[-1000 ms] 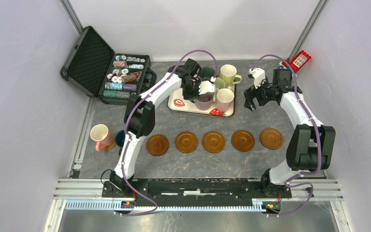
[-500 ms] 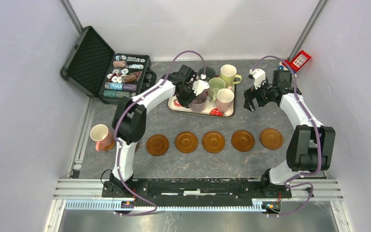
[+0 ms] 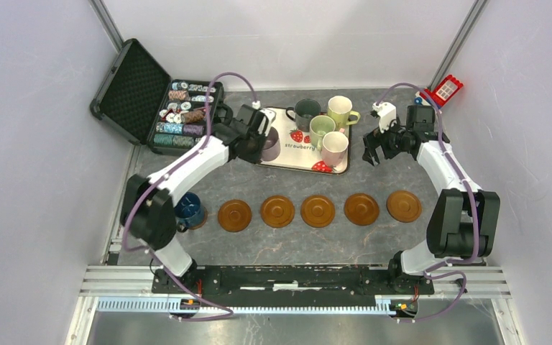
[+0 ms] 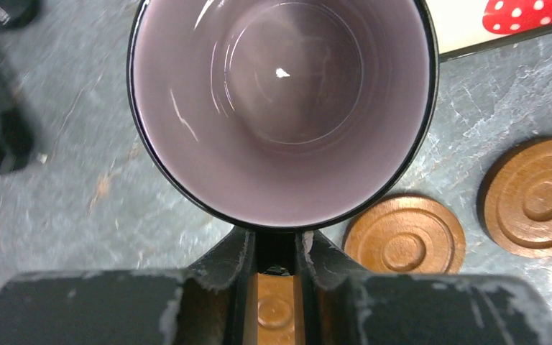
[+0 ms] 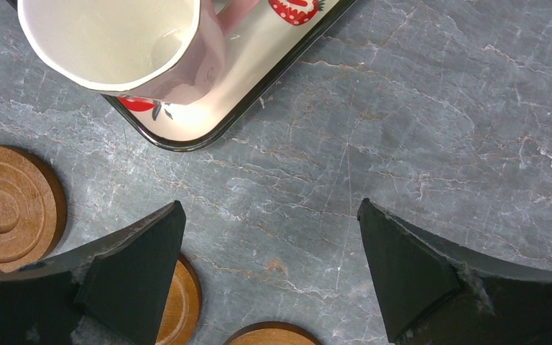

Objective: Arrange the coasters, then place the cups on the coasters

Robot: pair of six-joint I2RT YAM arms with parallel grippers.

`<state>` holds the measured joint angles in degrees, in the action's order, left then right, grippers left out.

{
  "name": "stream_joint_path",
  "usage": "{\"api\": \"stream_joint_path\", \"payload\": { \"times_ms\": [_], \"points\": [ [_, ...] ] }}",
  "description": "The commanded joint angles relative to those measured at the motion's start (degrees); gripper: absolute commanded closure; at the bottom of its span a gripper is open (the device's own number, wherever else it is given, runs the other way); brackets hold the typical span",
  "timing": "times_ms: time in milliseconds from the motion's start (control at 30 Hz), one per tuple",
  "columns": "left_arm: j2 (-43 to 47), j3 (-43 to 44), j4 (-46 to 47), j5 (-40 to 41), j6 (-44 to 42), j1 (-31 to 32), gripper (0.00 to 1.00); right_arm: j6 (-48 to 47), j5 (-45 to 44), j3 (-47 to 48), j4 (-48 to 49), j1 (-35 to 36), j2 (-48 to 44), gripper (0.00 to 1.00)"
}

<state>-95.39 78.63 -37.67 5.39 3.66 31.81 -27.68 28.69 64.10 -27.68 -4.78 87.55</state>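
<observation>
Swinging left now, the left gripper point(image 3: 262, 135) carries the mauve mug point(image 3: 272, 146) away from the middle of the strawberry tray point(image 3: 295, 154) to its left edge, upper middle of the overhead frame. A second ago that mug sat among the other mugs. The fingers pinch its handle, clamped between them. Five coasters point(image 3: 318, 211) keep their row across the desk point(image 3: 295, 244), with the navy mug point(image 3: 189, 210) at the row's left end. The right gripper point(image 3: 378, 147) hangs spread wide just right of the tray, barely moved since.
</observation>
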Motion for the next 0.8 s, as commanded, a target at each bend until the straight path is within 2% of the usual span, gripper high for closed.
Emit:
{"api": "stream_joint_path", "payload": {
  "times_ms": [0,133,300,467,767],
  "points": [
    [12.69,-6.06,4.42,7.44,13.47,0.01,0.98,0.37,0.82,-0.74,0.70,-0.23,-3.39,0.02],
    [20.63,-12.72,-1.43,6.02,17.67,0.01,0.98,0.27,0.35,-1.23,0.36,-0.28,-4.30,0.02],
    [31.18,-22.44,-3.75,5.52,20.25,0.09,0.98,0.43,0.19,-1.28,-0.25,-0.28,-4.84,0.02],
    [36.17,-27.37,-7.75,4.38,21.80,0.09,0.98,1.22,-0.10,-1.10,-0.39,-0.21,-5.32,0.02],
    [39.93,-32.94,-8.49,0.96,25.03,0.17,0.98,0.94,-1.82,-1.39,-2.38,-0.23,-7.59,0.02]
  ]
}}
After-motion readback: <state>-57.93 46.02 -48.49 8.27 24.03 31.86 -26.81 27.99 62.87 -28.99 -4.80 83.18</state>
